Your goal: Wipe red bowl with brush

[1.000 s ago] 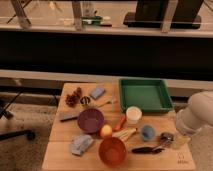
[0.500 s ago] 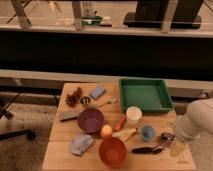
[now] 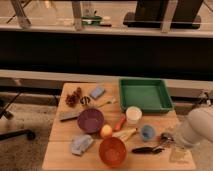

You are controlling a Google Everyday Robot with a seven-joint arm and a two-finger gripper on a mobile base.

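**Arm Lowered Toward the Brush Beside the Red Bowl**

Since the earlier frame, the white arm [image 3: 197, 132] has been brought lower, to the right of the red bowl [image 3: 112, 151]. Everything on the table [image 3: 62, 150] has been left where it lay. The gripper [image 3: 166, 139] is seen to the right of the red bowl and slightly farther back, just past the far end of the brush [image 3: 144, 149]. Its jaws are held apart and nothing is gripped. That spread is judged to be kept so that the slim handle can be taken between them.

The brush is laid flat just right of the red bowl, apart from it, with its length pointing away from the bowl toward the gripper. Such a lie is judged to favour a pick-up at the end farther from the bowl. Whether the gripper already touches the brush cannot be told.

The red bowl is set upright, mouth up, at the near edge of the table, so its inside is left free to be wiped. A purple bowl [image 3: 90, 120] is found behind it and to the left. A small blue cup [image 3: 147, 132] stands behind it and to the right, close to the gripper, and is judged the thing most easily knocked. The pick-up is judged not yet done.
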